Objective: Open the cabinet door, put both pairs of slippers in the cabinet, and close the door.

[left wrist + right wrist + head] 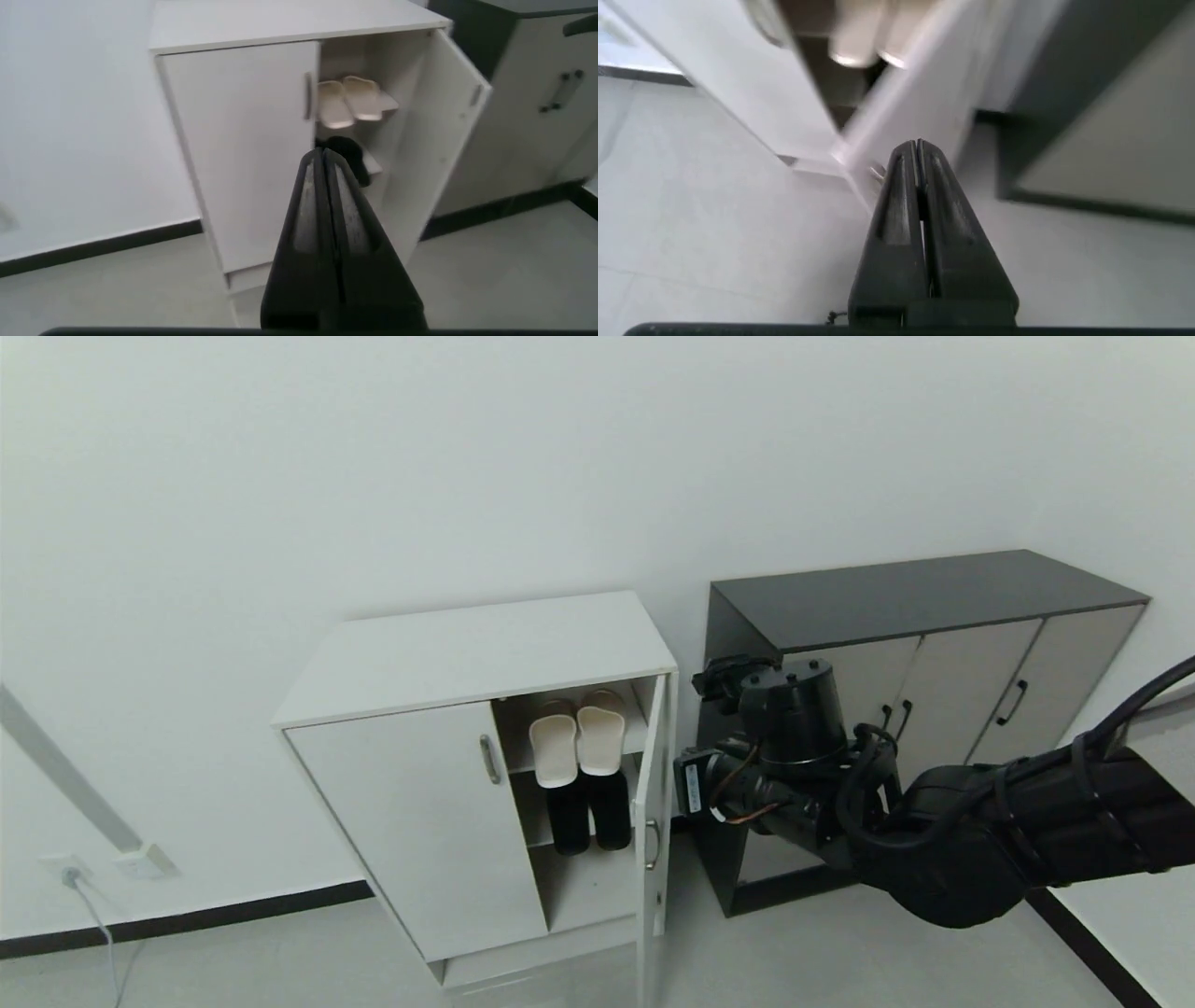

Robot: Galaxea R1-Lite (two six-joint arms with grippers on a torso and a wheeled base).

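**A:** Why does the right-hand door of the white cabinet stand open?

**B:** I'd say the loading is done. The white slippers lie side by side at the front edge of the upper shelf. The black slippers sit on the shelf below, directly under them. Only the closing looks left.

**A:** So that explains the right arm's position?

**B:** Probably. It sits just beside the door's outer face, which suits pushing the door shut. The right gripper has its fingers pressed together with nothing between them, and its tip is near the door's handle. I can't tell whether it touches.

**A:** And the other one?

**B:** The left gripper is also closed and holds nothing. It hangs well apart from the cabinet front and points at the opening.
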